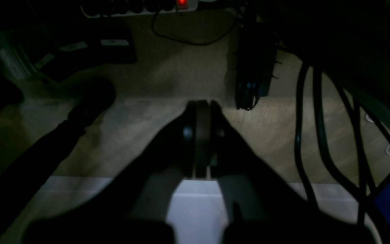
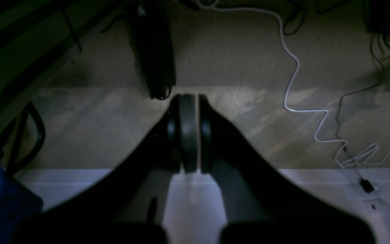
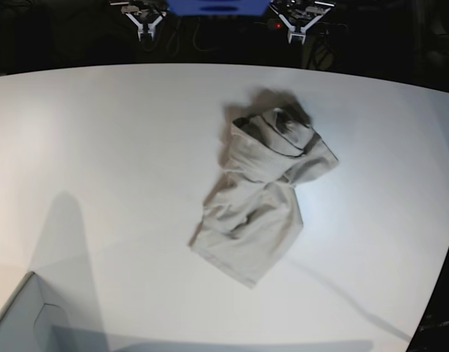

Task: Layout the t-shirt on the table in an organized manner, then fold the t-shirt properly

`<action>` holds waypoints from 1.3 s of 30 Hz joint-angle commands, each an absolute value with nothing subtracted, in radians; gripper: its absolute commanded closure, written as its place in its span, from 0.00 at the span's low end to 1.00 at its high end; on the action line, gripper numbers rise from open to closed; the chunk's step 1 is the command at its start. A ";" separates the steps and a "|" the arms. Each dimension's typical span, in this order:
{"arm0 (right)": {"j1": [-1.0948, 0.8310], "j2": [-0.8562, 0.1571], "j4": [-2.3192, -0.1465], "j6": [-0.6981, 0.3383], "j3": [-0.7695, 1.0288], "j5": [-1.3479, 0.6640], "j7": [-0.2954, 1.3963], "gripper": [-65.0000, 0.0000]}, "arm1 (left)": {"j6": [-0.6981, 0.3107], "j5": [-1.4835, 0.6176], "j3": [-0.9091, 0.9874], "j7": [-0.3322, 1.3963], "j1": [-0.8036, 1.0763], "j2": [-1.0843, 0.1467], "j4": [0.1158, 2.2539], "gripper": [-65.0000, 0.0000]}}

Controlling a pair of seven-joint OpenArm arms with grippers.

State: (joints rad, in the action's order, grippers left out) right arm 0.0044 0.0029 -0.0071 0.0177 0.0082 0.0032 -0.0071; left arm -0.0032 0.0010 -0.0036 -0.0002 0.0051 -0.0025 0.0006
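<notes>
The t-shirt (image 3: 259,198) lies crumpled in a loose heap on the table (image 3: 100,147), a little right of the middle, its darker neck end towards the far edge. Neither gripper touches it. My left gripper (image 3: 296,34) rests at the far edge on the right of the base view, my right gripper (image 3: 145,31) at the far edge on the left. In the left wrist view the left gripper (image 1: 201,103) is shut and holds nothing, hanging past the table edge (image 1: 80,184) over the floor. The right gripper (image 2: 191,98) is likewise shut and bare above the table edge (image 2: 300,178).
A pale box corner (image 3: 23,319) juts in at the near left. A blue base (image 3: 217,6) sits between the arms. On the floor lie a power strip with a red light (image 1: 181,3), black cables (image 1: 317,128) and a white cable (image 2: 293,78).
</notes>
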 commanded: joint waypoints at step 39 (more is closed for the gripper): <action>-0.156 0.010 -0.154 -0.005 0.004 0.002 0.004 1.00 | -0.002 -0.008 0.001 0.004 0.068 -0.007 0.005 1.00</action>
State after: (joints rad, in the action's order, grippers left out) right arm -0.1368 0.0116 -0.1574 -0.0044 0.0048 0.0086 -0.0040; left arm -0.0032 -0.0055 -0.0002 0.0002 0.0658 -0.0105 0.0055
